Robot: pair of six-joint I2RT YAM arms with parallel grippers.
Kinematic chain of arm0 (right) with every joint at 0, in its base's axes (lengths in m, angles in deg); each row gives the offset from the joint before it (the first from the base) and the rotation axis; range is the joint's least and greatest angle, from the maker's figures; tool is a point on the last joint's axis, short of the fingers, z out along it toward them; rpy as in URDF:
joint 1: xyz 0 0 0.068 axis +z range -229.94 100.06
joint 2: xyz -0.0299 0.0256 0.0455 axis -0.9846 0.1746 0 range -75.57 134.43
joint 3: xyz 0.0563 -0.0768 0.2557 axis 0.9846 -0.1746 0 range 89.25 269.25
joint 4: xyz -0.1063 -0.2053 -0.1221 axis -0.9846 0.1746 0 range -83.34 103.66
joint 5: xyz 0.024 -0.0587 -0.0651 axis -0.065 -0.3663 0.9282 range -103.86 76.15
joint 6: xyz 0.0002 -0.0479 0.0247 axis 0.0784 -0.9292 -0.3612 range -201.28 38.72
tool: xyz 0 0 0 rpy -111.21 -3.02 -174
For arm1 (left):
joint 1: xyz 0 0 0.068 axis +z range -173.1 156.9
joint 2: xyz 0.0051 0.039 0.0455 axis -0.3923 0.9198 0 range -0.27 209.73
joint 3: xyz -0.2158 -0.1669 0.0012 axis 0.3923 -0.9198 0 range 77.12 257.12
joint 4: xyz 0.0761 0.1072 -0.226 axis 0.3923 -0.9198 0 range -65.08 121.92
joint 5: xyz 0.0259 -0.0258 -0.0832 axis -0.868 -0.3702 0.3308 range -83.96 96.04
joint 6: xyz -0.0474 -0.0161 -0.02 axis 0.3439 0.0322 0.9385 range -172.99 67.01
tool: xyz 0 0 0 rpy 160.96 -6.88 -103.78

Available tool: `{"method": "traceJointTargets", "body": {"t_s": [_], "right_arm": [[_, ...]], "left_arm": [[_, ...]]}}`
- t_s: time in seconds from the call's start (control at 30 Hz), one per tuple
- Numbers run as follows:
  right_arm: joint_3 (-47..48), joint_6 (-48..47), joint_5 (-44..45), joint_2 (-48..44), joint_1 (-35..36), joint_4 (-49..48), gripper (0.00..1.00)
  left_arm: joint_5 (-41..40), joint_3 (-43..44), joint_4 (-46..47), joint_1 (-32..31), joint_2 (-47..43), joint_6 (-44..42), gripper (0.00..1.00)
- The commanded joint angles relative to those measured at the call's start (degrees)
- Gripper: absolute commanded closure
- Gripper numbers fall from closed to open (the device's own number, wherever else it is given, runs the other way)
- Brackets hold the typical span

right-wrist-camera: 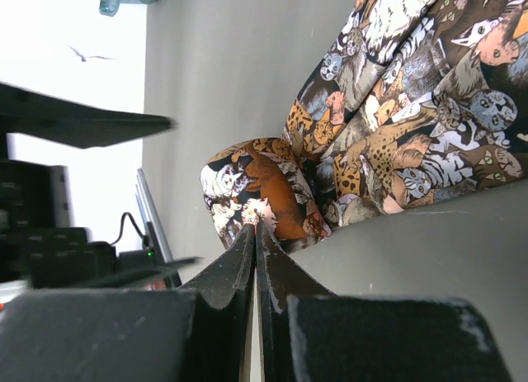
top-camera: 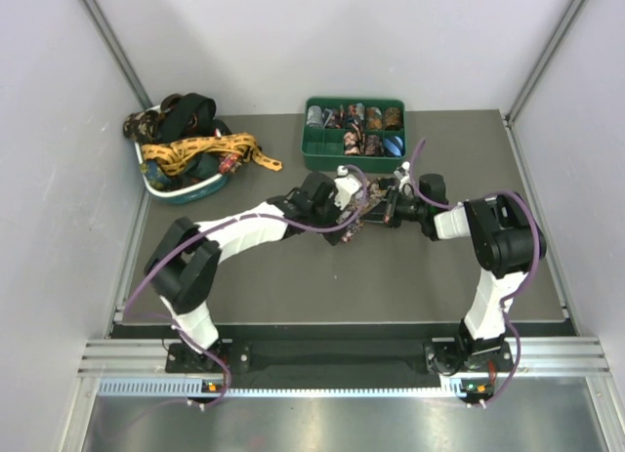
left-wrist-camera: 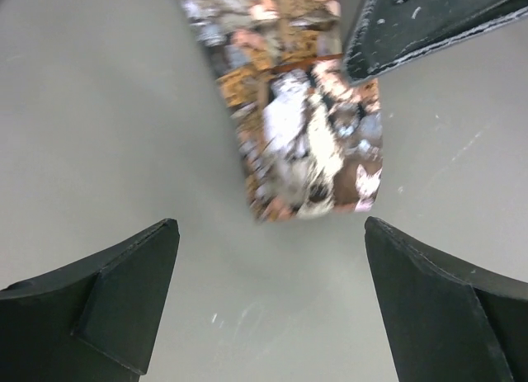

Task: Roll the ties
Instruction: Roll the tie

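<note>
At the middle of the worktop, just in front of the green tray of rolled ties, my two hands meet over one tie printed with cats and other animals. I judge the step to be starting the roll at this tie's end.

My left hand stands wide and holds nothing. From its wrist camera, the tie's end is folded up into a raised bundle just ahead of the fingertips. It sits within the gap between them but closer to the right-side finger, and it is not touching either. My right hand is closed tight. Its tips press against the small curled fold of the tie. I cannot tell whether any fabric is actually caught between them.

To do this well, I would first shift the left hand a little sideways, so the end sits centred in the gap. Then I would bring it forward and down until both fingers flank the full width. Closing on one edge alone would skew the roll into a cone. The right hand's tips can serve as the core, so I want the first turn snug against them with both edges stacked evenly. The slippery cloth may spring open, so I plan a firm, slow grip.

The loose ties wait in the basket at the far left.
</note>
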State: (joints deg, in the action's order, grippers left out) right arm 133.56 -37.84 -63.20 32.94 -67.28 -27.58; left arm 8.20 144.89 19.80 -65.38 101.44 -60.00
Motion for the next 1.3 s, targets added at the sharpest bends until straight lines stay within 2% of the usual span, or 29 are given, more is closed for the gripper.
{"method": "traceJointTargets", "body": {"t_s": [0.0, 0.13, 0.23, 0.3, 0.33, 0.47, 0.63, 0.7, 0.83, 0.9, 0.97, 1.1, 1.27], "right_arm": [[1.4, -2.6, 0.1, -0.9, 1.0, -1.1, 1.00], [1.7, -2.9, 0.3, -1.1, 1.0, -0.7, 1.00], [1.8, -3.4, 0.6, -1.5, 1.1, 0.2, 1.00], [1.9, -3.5, 0.7, -1.6, 1.3, 0.3, 1.00], [1.8, -3.6, 0.7, -1.8, 1.4, 0.4, 1.00], [2.0, -3.8, 0.8, -1.9, 1.7, 0.7, 1.00], [2.3, -4.3, 1.2, -1.9, 1.8, 1.3, 1.00], [2.4, -4.3, 1.3, -2.0, 1.8, 1.5, 1.00], [2.7, -5.3, 1.8, -2.5, 2.0, 2.9, 1.00], [2.7, -5.8, 2.3, -2.8, 2.1, 3.5, 1.00], [2.7, -5.9, 2.4, -2.9, 2.2, 3.7, 1.00], [2.9, -5.8, 2.6, -2.7, 2.3, 3.6, 1.00], [3.0, -6.7, 3.6, -3.0, 2.4, 4.5, 1.00]], "left_arm": [[-5.7, -3.0, 8.7, 0.4, -9.7, 3.3, 0.01], [-12.6, -9.7, 20.3, 0.6, -16.8, 6.8, 0.01], [-19.8, -16.1, 27.8, 1.0, -22.8, 13.3, 0.01], [-25.0, -20.8, 36.6, 1.1, -25.1, 15.4, 0.01], [-24.0, -21.7, 38.5, 1.1, -25.6, 11.7, 0.01], [-17.4, -22.5, 39.7, 1.1, -25.1, 8.0, 0.01], [-6.8, -20.4, 38.3, 1.1, -18.6, 1.6, 0.01], [-6.7, -19.6, 37.9, 0.5, -16.8, -0.5, 0.01], [-8.5, -24.3, 48.6, 0.6, -16.9, 1.6, 0.01], [-10.2, -25.4, 51.0, 0.6, -16.3, 4.4, 0.01], [-15.8, -24.1, 48.6, 0.6, -15.1, 10.1, 0.01], [-9.4, -15.8, 35.3, 0.9, -13.0, 11.8, 0.01], [-13.0, -8.4, 22.6, 0.4, -10.6, 14.2, 0.03]]}}
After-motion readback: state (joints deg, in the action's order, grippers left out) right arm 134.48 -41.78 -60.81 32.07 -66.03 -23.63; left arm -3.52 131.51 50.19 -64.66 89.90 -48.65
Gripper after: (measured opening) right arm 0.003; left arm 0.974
